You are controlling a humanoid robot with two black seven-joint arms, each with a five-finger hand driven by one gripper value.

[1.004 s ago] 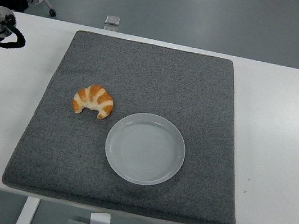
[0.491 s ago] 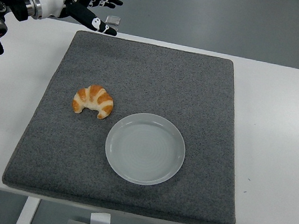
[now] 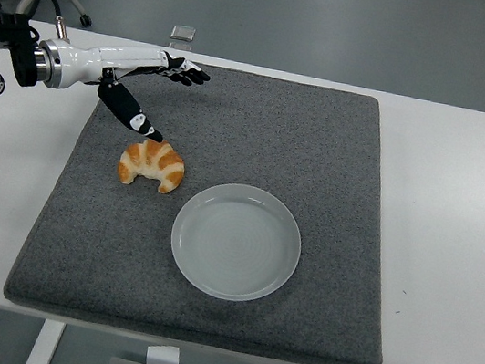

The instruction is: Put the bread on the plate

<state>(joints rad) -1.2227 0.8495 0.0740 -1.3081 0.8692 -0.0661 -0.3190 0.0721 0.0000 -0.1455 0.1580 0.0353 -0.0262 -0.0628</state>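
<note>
left hand [image 3: 138, 82]: i had it spread wide and holding nothing, thumb angled down just above the bread, i judged to straddle it for a grasp.
bread [image 3: 152, 165]: a golden, striped croissant, curved ends facing me, lay on the grey mat [image 3: 322, 148], just left of the plate [image 3: 236, 241], apart from it.
plate: pale, round, nothing on it.
right hand: not visible to me.

Single head view, high on the robot's side, facing forward and down; white rectangular counter [image 3: 457, 225] fills mid-frame, near edge along bottom, grey floor [image 3: 342, 22] across top.
</note>
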